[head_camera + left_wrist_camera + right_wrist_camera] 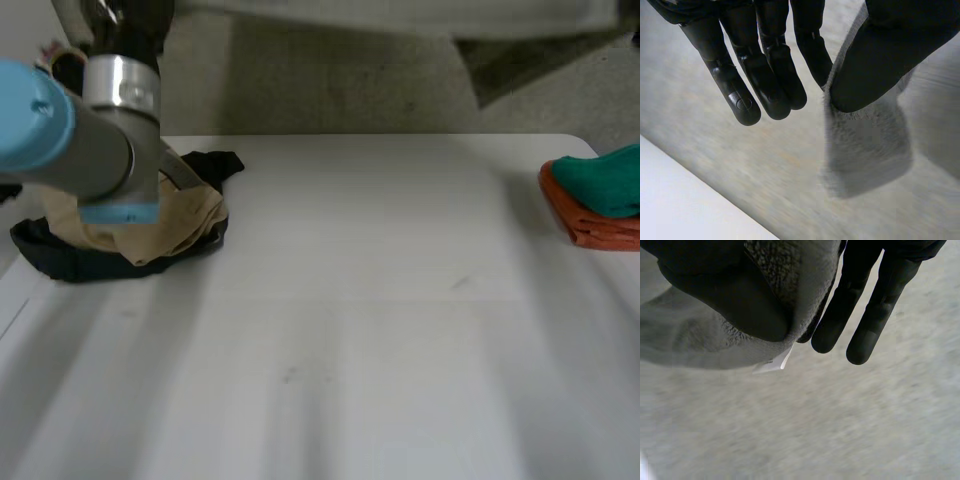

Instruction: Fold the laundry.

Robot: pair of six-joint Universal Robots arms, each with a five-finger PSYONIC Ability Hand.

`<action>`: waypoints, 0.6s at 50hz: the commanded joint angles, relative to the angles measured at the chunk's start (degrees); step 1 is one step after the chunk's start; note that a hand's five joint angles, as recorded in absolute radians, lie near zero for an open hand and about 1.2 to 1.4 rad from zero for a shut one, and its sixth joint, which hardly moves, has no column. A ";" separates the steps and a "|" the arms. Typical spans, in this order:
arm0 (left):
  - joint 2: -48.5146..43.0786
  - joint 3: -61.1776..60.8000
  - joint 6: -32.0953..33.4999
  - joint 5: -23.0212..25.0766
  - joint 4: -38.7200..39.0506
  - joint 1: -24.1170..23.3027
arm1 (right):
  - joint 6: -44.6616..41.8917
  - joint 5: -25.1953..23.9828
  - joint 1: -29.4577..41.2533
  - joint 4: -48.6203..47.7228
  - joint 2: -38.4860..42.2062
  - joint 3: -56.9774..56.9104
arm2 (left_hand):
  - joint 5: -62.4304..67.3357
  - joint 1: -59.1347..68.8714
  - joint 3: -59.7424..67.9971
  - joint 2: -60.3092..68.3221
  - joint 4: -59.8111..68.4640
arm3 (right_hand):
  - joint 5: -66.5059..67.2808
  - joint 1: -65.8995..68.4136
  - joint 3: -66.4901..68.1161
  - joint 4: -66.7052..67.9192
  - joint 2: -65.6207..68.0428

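Tabletop (350, 300): white, lying bare across its near and middle parts.

Black cloth (80, 262): lying crumpled near the tabletop's left edge.

Beige cloth (190, 215): sitting bunched on top of the black cloth. The left arm (70, 150) is crossing in front of this pile and hiding part of it.

Orange cloth (590, 228): lying folded at the tabletop's right edge, well apart from the pile.

Teal cloth (605, 180): resting on top of the orange cloth.

Wall (330, 90): grey, showing beyond the tabletop's far edge.

Grey cloth (400, 15): hanging in the air past the far edge, in front of the wall, stretching across the head view. A darker flap is drooping toward the right.

Left hand (772, 70): clamping the grey cloth (865, 150), its thumb pressing the fabric against the nearest finger. The other fingers are pointing straight, clear of the cloth, and the cloth is dangling below the thumb.

Right hand (845, 305): clamping the grey cloth (705, 335), its thumb pinning a fleecy fold against the fingers. Two fingers are extending straight beside the fold. A white tag (775, 362) is sticking out from the cloth's edge just below the thumb.
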 commanded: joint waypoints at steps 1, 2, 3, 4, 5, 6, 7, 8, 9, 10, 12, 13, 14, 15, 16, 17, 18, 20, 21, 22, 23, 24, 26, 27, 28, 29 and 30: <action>-3.37 -7.34 -3.02 0.04 -0.53 -0.08 | 1.88 -0.07 0.56 3.82 5.43 3.80 | 13.38 14.17 11.54 11.40 11.05 | 10.65 16.00 11.68 11.25 13.09; -4.94 -9.17 -3.19 -0.05 -0.61 -0.25 | 2.06 -0.07 0.48 5.40 7.53 4.32 | 13.38 14.17 11.54 11.40 11.05 | 10.65 16.00 11.68 11.25 13.09; -5.57 -10.06 -3.19 -0.05 -0.70 -0.34 | 2.06 0.02 0.56 6.28 8.60 4.59 | 13.38 14.17 11.54 11.40 11.05 | 10.65 16.00 11.68 11.25 13.09; -6.10 -10.85 -3.19 -0.05 -0.79 -0.43 | 2.06 0.02 0.56 7.16 9.56 4.85 | 13.38 14.17 11.54 11.40 11.05 | 10.65 16.00 11.68 11.25 13.09; -6.71 -11.99 -3.19 -0.05 -0.79 -0.52 | 2.06 0.10 0.56 8.13 10.44 5.03 | 13.38 14.17 11.54 11.40 11.05 | 10.65 16.00 11.68 11.25 13.09; -7.59 -14.53 -3.19 -0.05 -0.88 -0.95 | 2.15 0.10 0.56 10.05 11.58 5.73 | 13.38 14.17 11.54 11.40 11.05 | 10.65 16.00 11.68 11.25 13.09; -7.94 -15.68 -2.93 -0.05 -0.88 -1.13 | 2.15 0.10 0.48 11.11 12.03 6.08 | 13.38 14.17 11.54 11.40 11.05 | 10.65 16.00 11.68 11.25 13.09; -8.21 -17.00 -2.84 0.04 -0.88 -1.39 | 1.97 0.10 0.30 13.04 12.30 6.96 | 13.38 14.17 11.54 11.40 11.05 | 10.65 16.00 11.68 11.25 13.09; -8.38 -19.62 -2.76 0.04 -0.97 -1.74 | 1.80 0.10 0.21 14.01 12.30 7.57 | 13.38 14.17 11.54 11.40 11.05 | 10.65 16.00 11.68 11.25 13.09; -8.39 -20.96 -2.76 0.04 -1.05 -1.83 | 1.62 0.19 0.13 15.07 12.21 8.10 | 13.38 14.17 11.54 11.40 11.05 | 10.65 16.00 11.68 11.25 13.09; -7.78 -25.60 -2.76 0.12 -1.40 -2.01 | 1.53 0.02 0.13 18.83 11.51 10.38 | 13.38 14.17 11.54 11.40 11.05 | 10.65 16.00 11.68 11.25 13.09; -7.34 -27.37 -2.76 0.04 -1.58 -1.92 | 1.53 -0.07 0.13 20.25 11.16 11.35 | 13.38 14.17 11.54 11.40 11.05 | 10.65 16.00 11.68 11.25 13.09; -6.81 -28.95 -2.67 0.04 -1.93 -2.01 | 1.44 -0.16 0.13 21.66 10.63 12.23 | 13.38 14.17 11.54 11.40 11.05 | 10.65 16.00 11.68 11.25 13.09; -4.28 -32.36 -2.58 0.04 -2.80 -2.01 | 1.27 -0.33 0.04 24.80 9.06 14.06 | 13.38 14.17 11.54 11.40 11.05 | 10.65 16.00 11.68 11.25 13.09; -2.60 -34.22 -2.49 0.04 -3.51 -2.01 | 1.09 -0.51 -0.14 26.40 8.09 15.04 | 13.38 14.17 11.54 11.40 11.05 | 10.65 16.00 11.68 11.25 13.09; -0.85 -35.98 -2.49 0.04 -4.39 -2.01 | 0.83 -0.60 -0.40 28.07 7.12 15.92 | 13.38 14.17 11.54 11.40 11.05 | 10.65 16.00 11.68 11.25 13.09; 3.00 -39.65 -2.40 0.04 -6.83 -2.10 | 0.04 -0.69 -1.10 31.22 5.02 17.76 | 13.38 14.17 11.54 11.40 11.05 | 10.65 16.00 11.68 11.25 13.09; 6.10 -42.49 -2.40 0.04 -9.65 -2.19 | -1.27 -0.77 -2.33 34.14 2.90 19.79 | 13.38 14.17 11.54 11.40 11.05 | 10.65 16.00 11.68 11.25 13.09; 7.77 -43.81 -2.40 0.04 -11.41 -2.27 | -2.24 -0.77 -3.12 35.54 1.68 21.01 | 13.38 14.17 11.54 11.40 11.05 | 10.65 16.00 11.68 11.25 13.09; 11.61 -46.61 -2.40 0.04 -16.04 -2.62 | -4.86 -0.77 -4.52 37.99 -0.69 23.55 | 13.38 14.17 11.54 11.40 11.05 | 10.65 16.00 11.68 11.25 13.09; 13.31 -47.59 -2.40 0.04 -18.08 -2.71 | -6.63 -0.69 -5.14 39.24 -2.01 24.97 | 13.38 14.17 11.54 11.40 11.05 | 10.65 16.00 11.68 11.25 13.09; 15.06 -48.64 -2.23 0.04 -20.72 -2.89 | -8.47 -0.69 -5.93 40.38 -3.25 26.46 | 13.38 14.17 11.54 11.40 11.05 | 10.65 16.00 11.68 11.25 13.09; 19.81 -52.07 -0.83 0.04 -30.81 -3.07 | -14.71 -0.51 -8.39 43.63 -6.94 31.03 | 13.38 14.17 11.54 11.40 11.05 | 10.65 16.00 11.68 11.25 13.09; 20.78 -52.78 -0.30 -0.05 -33.72 -3.07 | -16.64 -0.34 -9.44 44.69 -7.82 32.52 | 13.38 14.17 11.54 11.40 11.05 | 10.65 16.00 11.68 11.25 13.09; 21.58 -53.40 0.23 -0.05 -36.53 -3.07 | -20.66 -0.07 -11.46 46.18 -9.57 35.32 | 13.38 14.17 11.54 11.40 11.05 | 10.65 16.00 11.68 11.25 13.09; 22.89 -54.45 1.19 0.04 -42.48 -2.98 | -22.45 -0.25 -12.61 46.98 -10.28 36.57 | 13.38 14.17 11.54 11.40 11.05 | 10.65 16.00 11.68 11.25 13.09; 23.25 -54.80 1.64 0.12 -45.15 -2.98 | -23.77 -0.33 -13.14 47.33 -10.64 37.19 | 13.38 14.17 11.54 11.40 11.05 | 10.65 16.00 11.68 11.25 13.09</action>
